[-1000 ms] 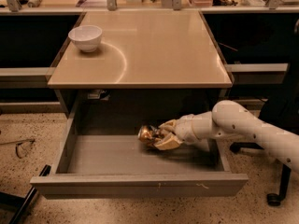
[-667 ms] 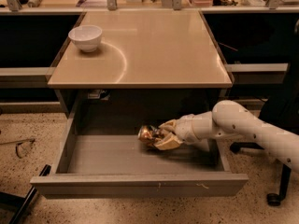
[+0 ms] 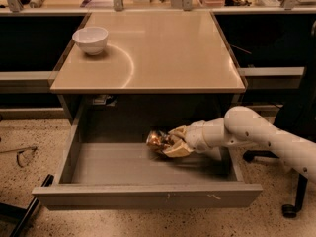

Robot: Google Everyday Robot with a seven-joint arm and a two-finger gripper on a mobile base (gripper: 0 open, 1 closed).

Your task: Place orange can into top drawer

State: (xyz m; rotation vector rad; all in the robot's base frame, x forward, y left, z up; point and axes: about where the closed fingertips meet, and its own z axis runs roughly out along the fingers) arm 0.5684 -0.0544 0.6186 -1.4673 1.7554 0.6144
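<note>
The top drawer (image 3: pixel 148 195) is pulled wide open below the tan countertop, its grey floor showing. My gripper (image 3: pixel 170 142) reaches in from the right on a white arm and sits low inside the drawer, right of its middle. Its tan fingers (image 3: pixel 178 148) are opening around the orange can (image 3: pixel 157 139), a shiny golden-orange stubby cylinder that lies tilted at the fingertips, close above or on the drawer floor; I cannot tell if it touches.
A white bowl (image 3: pixel 90 39) stands on the tan countertop (image 3: pixel 158 53) at its back left. Cluttered shelves run along the back. An office chair's base (image 3: pixel 291 209) is on the speckled floor at the right. A dark leg crosses the floor at lower left.
</note>
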